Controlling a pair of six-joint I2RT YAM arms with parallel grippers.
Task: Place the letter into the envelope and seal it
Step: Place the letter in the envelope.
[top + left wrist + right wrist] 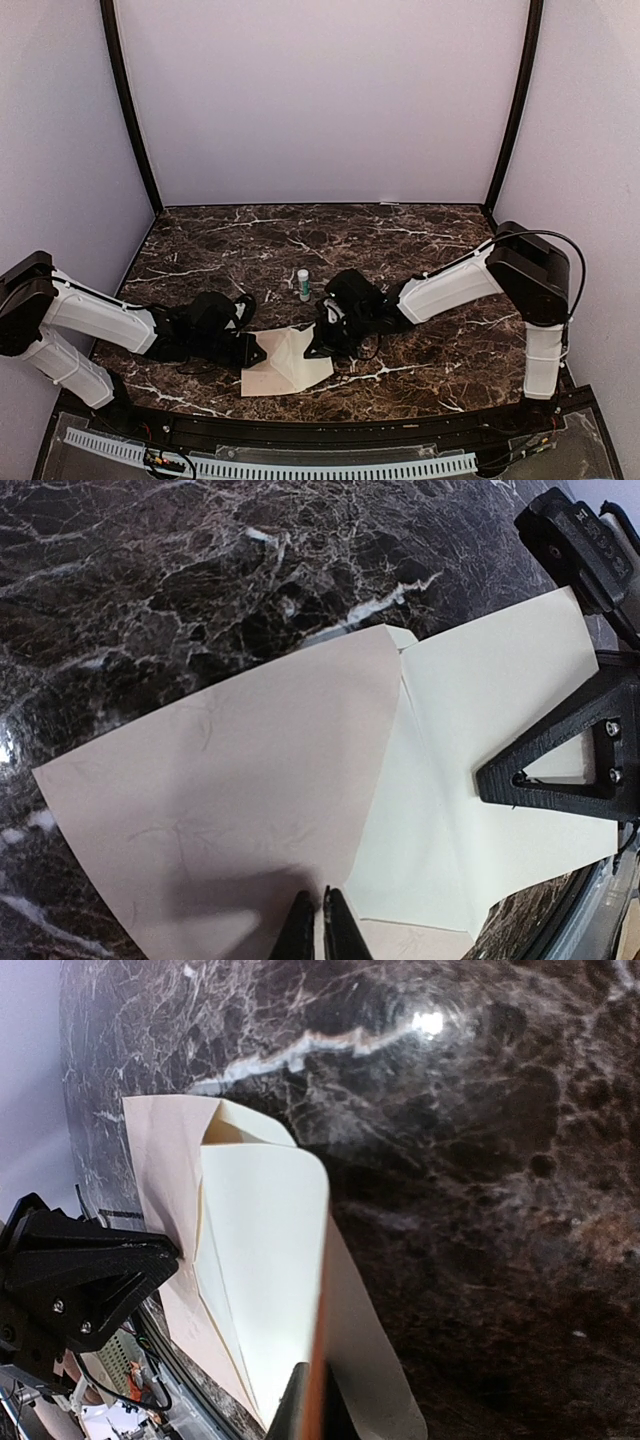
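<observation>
Black fingertips of the left gripper (320, 900) are poking up at the bottom of the left wrist view, drawn almost together and pinching the near edge of the letter (210, 810). It is a thin tan-pink sheet with faint fibres, bowing upward in a smooth curve. Its far edge is overlapping the envelope (450, 810), which is creamier and creased along diagonal folds. The right gripper (495, 780) is resting the tip of its black triangular finger on that cream paper. Underneath, the table (150, 580) is shining, glossy dark brown marble with white veins. In the right wrist view the right gripper's fingers are clamping tight on a paper edge seen edge-on. The envelope is curling up into them with one rounded corner raised, and the letter is showing tan to the left of it. I cannot tell whether the letter's edge is caught there too. From the top view both arms are reaching low and inward, forearms stretching nearly flat over the marble, wrists meeting near the front edge. The two papers are lying between the grippers, partly lifted. A small white-and-green tube (303, 284) is standing upright just behind them.
</observation>
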